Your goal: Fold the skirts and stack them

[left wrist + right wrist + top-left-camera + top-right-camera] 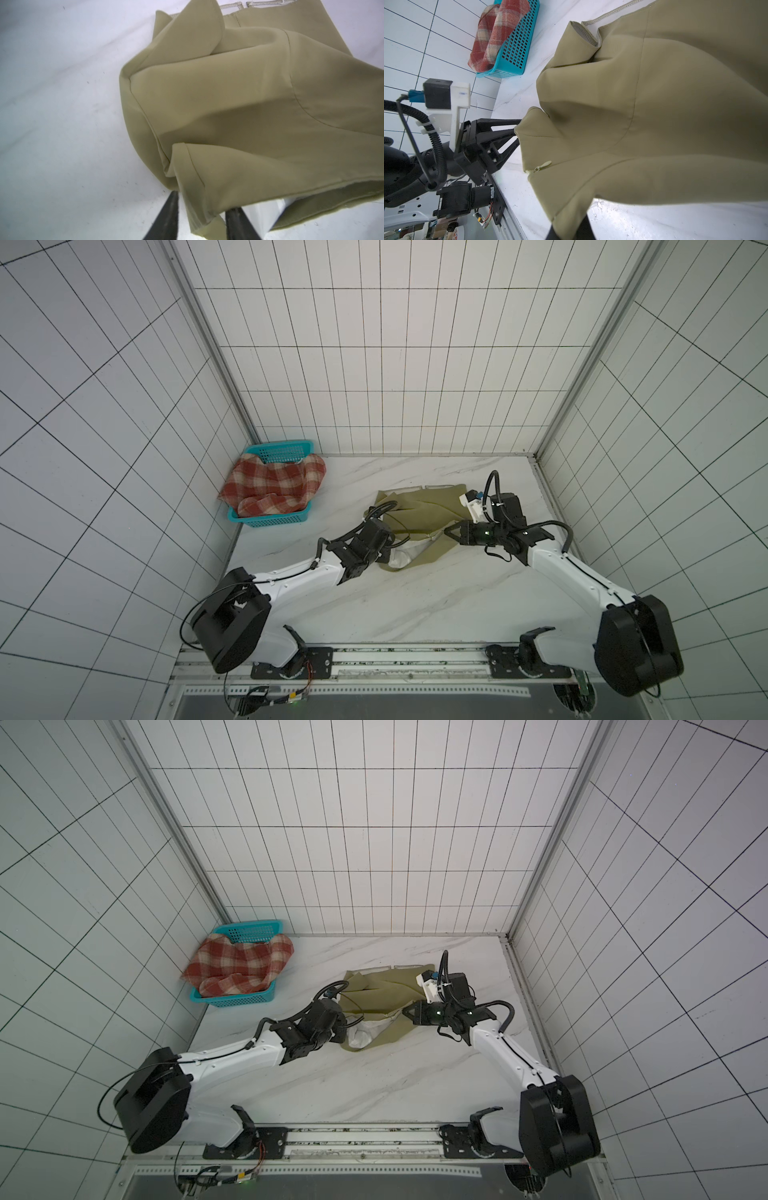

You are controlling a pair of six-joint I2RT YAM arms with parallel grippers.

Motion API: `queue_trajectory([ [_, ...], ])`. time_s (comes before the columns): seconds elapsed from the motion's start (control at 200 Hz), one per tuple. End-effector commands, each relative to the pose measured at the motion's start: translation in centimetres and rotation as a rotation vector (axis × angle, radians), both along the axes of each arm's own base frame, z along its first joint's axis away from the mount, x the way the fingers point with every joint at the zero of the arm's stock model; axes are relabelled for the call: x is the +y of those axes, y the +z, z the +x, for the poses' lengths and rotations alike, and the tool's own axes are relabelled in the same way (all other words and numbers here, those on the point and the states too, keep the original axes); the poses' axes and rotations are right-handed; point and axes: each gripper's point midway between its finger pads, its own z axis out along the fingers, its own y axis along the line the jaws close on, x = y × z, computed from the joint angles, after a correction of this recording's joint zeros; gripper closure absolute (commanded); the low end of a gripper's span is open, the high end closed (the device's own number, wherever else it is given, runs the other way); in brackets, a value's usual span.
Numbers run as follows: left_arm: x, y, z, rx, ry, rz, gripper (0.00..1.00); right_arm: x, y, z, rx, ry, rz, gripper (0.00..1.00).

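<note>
- The khaki skirt (419,514) lies rumpled mid-bench, its near edge lifted at both ends, probably to spread it flat for folding.
- The left gripper (204,201), jaws narrowed, is closing on the skirt's 8 o'clock corner.
- The right gripper (449,531), clamped tight, holds the 4 o'clock side.
- The plaid skirt (274,485) drapes over the basket (270,522) at 10 o'clock.
- Bare bench (415,605) toward 6 o'clock leaves room to pull; the wall is near at 3.

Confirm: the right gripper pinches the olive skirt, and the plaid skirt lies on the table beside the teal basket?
No. The plaid skirt lies bunched in the teal basket, spilling over its rim, as both top views show. The right gripper does pinch the olive skirt.
</note>
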Motion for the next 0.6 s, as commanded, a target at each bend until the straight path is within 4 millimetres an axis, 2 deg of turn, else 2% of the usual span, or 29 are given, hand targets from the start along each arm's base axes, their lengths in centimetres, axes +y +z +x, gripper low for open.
queue_trajectory([
  [0.0,0.1,1.0,1.7,-0.070,0.027,0.037,0.80,-0.4,0.4,0.0,-0.026,-0.007,-0.004,1.00],
  [0.09,0.5,1.2,2.0,-0.080,0.042,0.067,1.00,-0.9,-0.1,0.2,-0.024,-0.029,-0.026,1.00],
  [0.18,0.9,2.9,2.6,-0.115,0.057,0.099,1.00,-1.7,-0.2,0.8,-0.036,-0.070,-0.068,1.00],
  [0.26,1.3,6.0,3.3,-0.174,0.069,0.116,1.00,-2.5,0.7,1.7,-0.070,-0.108,-0.115,1.00],
  [0.375,1.5,12.0,4.4,-0.307,0.059,0.136,1.00,-3.7,3.8,3.3,-0.145,-0.158,-0.192,1.00],
  [0.48,2.2,17.6,5.0,-0.396,0.062,0.152,1.00,-4.9,7.8,4.4,-0.231,-0.217,-0.249,1.00],
  [0.6,3.9,21.8,5.2,-0.430,0.091,0.141,1.00,-5.9,12.0,4.2,-0.318,-0.270,-0.249,1.00],
])
